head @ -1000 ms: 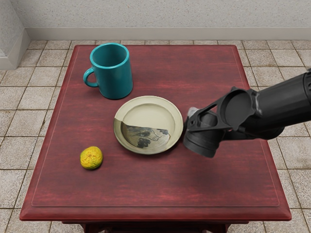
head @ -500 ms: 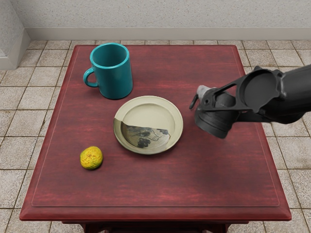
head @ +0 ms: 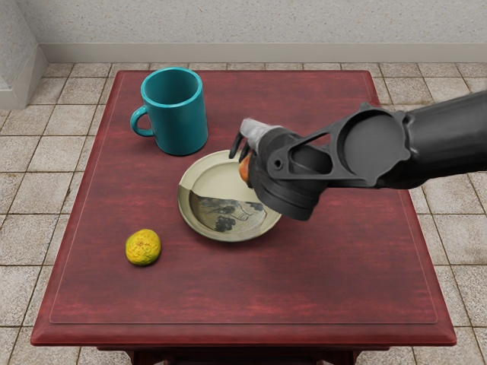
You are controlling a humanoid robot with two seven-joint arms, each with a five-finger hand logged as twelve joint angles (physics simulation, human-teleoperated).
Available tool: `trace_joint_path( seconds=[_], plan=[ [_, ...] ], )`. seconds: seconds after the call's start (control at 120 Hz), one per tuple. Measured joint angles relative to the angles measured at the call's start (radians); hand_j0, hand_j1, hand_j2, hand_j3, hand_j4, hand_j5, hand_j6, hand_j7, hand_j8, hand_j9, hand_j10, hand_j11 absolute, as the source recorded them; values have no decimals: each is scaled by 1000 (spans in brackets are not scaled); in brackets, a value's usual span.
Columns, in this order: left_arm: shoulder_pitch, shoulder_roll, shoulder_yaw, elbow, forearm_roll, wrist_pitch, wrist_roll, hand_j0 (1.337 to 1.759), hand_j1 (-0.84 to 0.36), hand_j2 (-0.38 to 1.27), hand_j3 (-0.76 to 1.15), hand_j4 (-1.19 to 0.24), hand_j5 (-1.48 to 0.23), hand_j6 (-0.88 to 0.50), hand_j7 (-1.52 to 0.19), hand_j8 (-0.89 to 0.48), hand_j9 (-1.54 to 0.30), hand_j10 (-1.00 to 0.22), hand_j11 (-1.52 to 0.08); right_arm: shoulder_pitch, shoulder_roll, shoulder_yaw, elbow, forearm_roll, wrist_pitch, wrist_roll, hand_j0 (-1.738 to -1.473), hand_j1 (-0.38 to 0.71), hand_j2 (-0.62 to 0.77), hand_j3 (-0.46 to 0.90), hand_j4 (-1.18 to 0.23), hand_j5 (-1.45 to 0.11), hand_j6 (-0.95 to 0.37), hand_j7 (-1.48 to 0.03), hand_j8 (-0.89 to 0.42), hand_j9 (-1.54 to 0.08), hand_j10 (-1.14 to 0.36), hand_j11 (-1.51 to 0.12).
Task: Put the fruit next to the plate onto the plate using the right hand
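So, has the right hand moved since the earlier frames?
Yes. The right hand moved left: earlier it was right of the plate, now it overlaps the plate's right rim.

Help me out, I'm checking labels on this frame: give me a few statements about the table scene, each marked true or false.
1. The mug stands upright behind the plate. True.
2. The yellow fruit lies on the plate. False: it lies on the table, apart from the plate, off its front left.
3. The right hand is above the plate's right side. True.
4. An arm comes in from the left edge. False: only the right arm shows, coming in from the right edge.
5. The right hand holds an orange fruit, mostly hidden by the hand. True.
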Motion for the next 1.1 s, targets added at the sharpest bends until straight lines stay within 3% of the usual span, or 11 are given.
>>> trace_joint_path(
  seconds=[0.333, 0.517, 0.6, 0.817, 0.942, 1.1],
  plan=[
    [1, 0, 0, 0, 0, 0, 0, 1658, 55, 49, 0, -245, -318, -245, -318, -245, -318, -245, -318, -114, 30, 13, -42, -65, -1, 0, -1658, 272, 215, 0, -578, -800, -582, -775, -427, -794, -553, -791],
    [0, 0, 0, 0, 0, 0, 0, 1658, 55, 49, 0, -245, -318, -245, -318, -245, -318, -245, -318, -124, -3, 75, -38, -69, -1, -1, -1658, -60, 83, 0, -267, -366, -268, -356, -205, -363, -258, -362],
    [0, 0, 0, 0, 0, 1, 0, 1658, 55, 49, 0, -245, -318, -245, -318, -245, -318, -245, -318, -148, -137, 198, -16, -67, 123, -1, -1658, -145, 53, 0, -188, -257, -189, -250, -147, -255, -182, -254],
    [0, 0, 0, 0, 0, 0, 0, 1658, 55, 49, 0, -245, -318, -245, -318, -245, -318, -245, -318, -296, -549, 534, -1, -16, 780, -1, -1658, -254, 15, 0, -86, -115, -87, -113, -72, -115, -84, -114],
    [0, 0, 0, 0, 0, 0, 0, 1658, 55, 49, 0, -245, -318, -245, -318, -245, -318, -245, -318, -338, -708, 601, -19, 83, 1072, -1, -1658, -280, 5, 0, -62, -82, -62, -80, -54, -82, -61, -81],
    [-5, 0, -4, -8, 1, -1, 0, 1658, 55, 49, 0, -245, -318, -245, -318, -245, -318, -245, -318, -377, -854, 623, -49, 154, 1188, -1, -1658, -297, -1, 0, -46, -60, -47, -60, -43, -60, -46, -60]
  ],
)
